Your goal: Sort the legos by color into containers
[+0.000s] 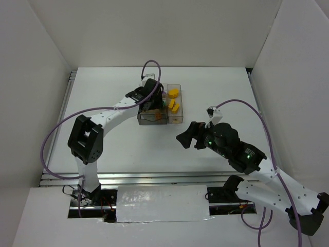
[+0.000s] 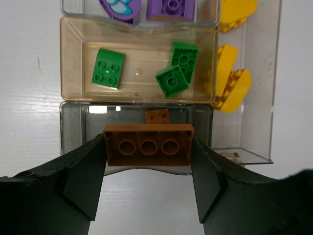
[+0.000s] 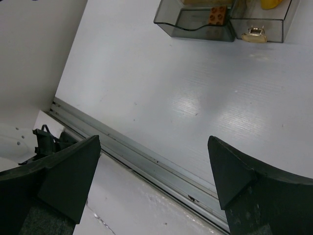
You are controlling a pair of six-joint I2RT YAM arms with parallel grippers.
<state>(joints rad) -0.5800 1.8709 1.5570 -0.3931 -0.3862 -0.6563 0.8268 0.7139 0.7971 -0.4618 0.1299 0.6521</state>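
My left gripper [image 2: 148, 147] is shut on an orange-brown brick [image 2: 148, 145], underside up, held over the near edge of the grey bin [image 2: 73, 128]. A small orange-brown brick [image 2: 157, 116] lies in that bin. The tan bin [image 2: 73, 58] behind it holds three green bricks [image 2: 108, 67]. The farthest bin holds purple pieces [image 2: 171, 9]. The clear bin on the right [image 2: 259, 98] holds yellow pieces [image 2: 234, 88]. In the top view the left gripper [image 1: 150, 103] is over the container cluster [image 1: 177, 119]. My right gripper [image 1: 186, 138] is open and empty, to the right of the cluster.
The right wrist view shows the open right gripper [image 3: 154, 166] above bare white table, with a metal rail [image 3: 146, 156] at the table's near edge. The grey bin [image 3: 190, 27] shows at its top. White walls surround the table.
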